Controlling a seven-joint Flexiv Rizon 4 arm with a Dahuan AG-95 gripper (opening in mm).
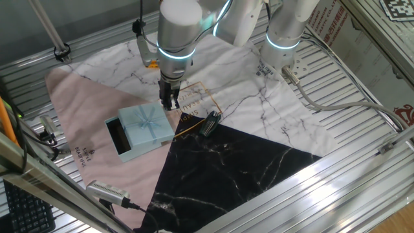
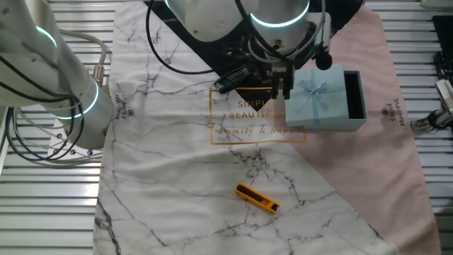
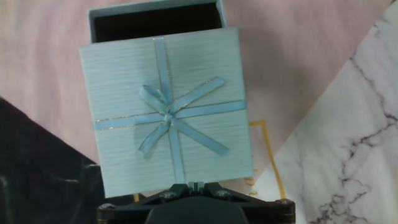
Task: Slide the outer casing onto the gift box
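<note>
Hand [image 1: 170,103] sits fingers together against the outer casing's [image 1: 149,123] near edge, gripping nothing; the gift box [image 1: 119,138] protrudes partly from the far side.

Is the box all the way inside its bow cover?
Not yet. A strip of the gift box, black inside, sticks out past the outer casing.

Two fixed cameras look down on the outer casing [image 1: 148,123] from opposite sides of the table, one with its open-tray end at the picture's left, the other [image 2: 316,98] from the far side, higher up. The hand camera hangs close above the casing [image 3: 166,112], filling its frame; all three share it.
</note>
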